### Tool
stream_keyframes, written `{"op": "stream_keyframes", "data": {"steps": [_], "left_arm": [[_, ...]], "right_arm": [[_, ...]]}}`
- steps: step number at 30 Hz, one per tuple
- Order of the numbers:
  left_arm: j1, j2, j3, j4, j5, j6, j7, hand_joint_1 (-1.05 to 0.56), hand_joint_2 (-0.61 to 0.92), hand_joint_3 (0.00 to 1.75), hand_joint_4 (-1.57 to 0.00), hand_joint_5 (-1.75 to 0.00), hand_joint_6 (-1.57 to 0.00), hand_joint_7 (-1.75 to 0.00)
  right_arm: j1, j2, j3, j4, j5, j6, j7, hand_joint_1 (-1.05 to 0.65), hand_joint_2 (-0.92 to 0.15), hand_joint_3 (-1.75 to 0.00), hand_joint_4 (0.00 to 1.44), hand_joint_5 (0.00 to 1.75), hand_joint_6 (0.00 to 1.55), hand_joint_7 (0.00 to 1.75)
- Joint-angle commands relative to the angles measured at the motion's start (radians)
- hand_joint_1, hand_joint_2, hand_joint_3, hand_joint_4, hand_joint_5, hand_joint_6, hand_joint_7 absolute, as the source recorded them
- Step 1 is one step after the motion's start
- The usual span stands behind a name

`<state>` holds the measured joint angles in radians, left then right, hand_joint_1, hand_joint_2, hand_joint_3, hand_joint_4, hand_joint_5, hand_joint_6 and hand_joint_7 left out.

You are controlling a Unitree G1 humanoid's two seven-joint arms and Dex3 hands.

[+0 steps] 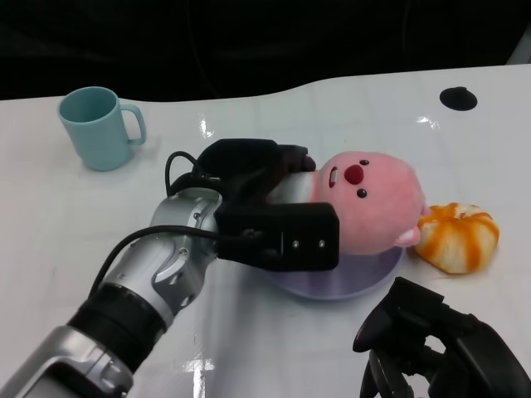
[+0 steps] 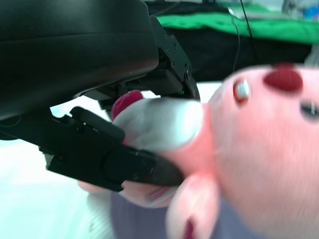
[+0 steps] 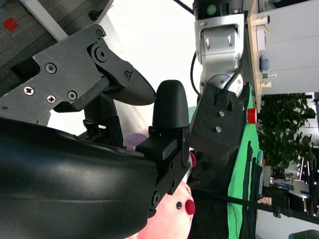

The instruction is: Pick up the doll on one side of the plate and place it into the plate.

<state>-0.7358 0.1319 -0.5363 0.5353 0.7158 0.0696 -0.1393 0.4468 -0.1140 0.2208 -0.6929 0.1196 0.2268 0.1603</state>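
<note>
While gripped at the body by the left hand (image 1: 265,195), pink doll (image 1: 373,203) lying on the purple plate (image 1: 348,282) near the worktop's (image 1: 274,348) middle. Placement apparently done; release and withdrawal left. Right hand (image 1: 431,344) empty, fingers loosely curled, near front edge.

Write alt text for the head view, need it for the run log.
The robot's left hand grips a pink plush doll lying on a lavender plate at the middle of a white table. An orange-and-white plush toy sits just right of the plate, a teal mug at far left, and the right hand hangs empty at lower right.
</note>
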Motion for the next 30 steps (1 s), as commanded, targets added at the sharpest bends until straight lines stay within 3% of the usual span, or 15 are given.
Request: {"op": "stream_keyframes", "data": {"steps": [1,4,8,23,30], "left_arm": [[-0.039,0.065,-0.04,-0.053,0.041,0.021,-0.143,-0.78,0.92,0.5,-0.12,-0.19,-0.19,0.0],[-0.036,0.094,-0.051,-0.091,0.059,0.029,-0.212,-0.92,0.92,0.58,-0.02,-0.06,-0.07,0.0],[-0.012,0.119,-0.045,-0.142,0.065,0.023,-0.239,-1.03,0.92,0.62,0.0,0.0,-0.04,0.0],[0.105,0.211,0.052,-0.347,0.003,-0.016,-0.244,-1.05,0.92,0.64,0.0,0.0,-0.01,0.0],[0.237,0.289,0.164,-0.516,-0.115,-0.043,-0.291,-1.01,0.92,0.64,-0.03,-0.02,-0.01,0.0]], "right_arm": [[0.007,-0.01,-0.014,-0.008,0.005,-0.005,0.001,-0.27,-0.53,-1.21,0.63,1.73,0.55,1.5],[0.009,-0.011,-0.02,-0.008,0.014,-0.003,0.005,-0.27,-0.53,-1.21,0.63,1.73,0.55,1.5],[0.008,-0.013,-0.026,-0.006,0.015,-0.003,0.01,-0.27,-0.54,-1.2,0.64,1.73,0.55,1.5],[0.002,-0.012,-0.034,-0.007,0.014,0.012,0.013,-0.27,-0.54,-1.2,0.63,1.73,0.55,1.5],[0.001,-0.013,-0.037,-0.008,0.014,0.012,0.014,-0.26,-0.54,-1.2,0.63,1.73,0.55,1.51]]}}
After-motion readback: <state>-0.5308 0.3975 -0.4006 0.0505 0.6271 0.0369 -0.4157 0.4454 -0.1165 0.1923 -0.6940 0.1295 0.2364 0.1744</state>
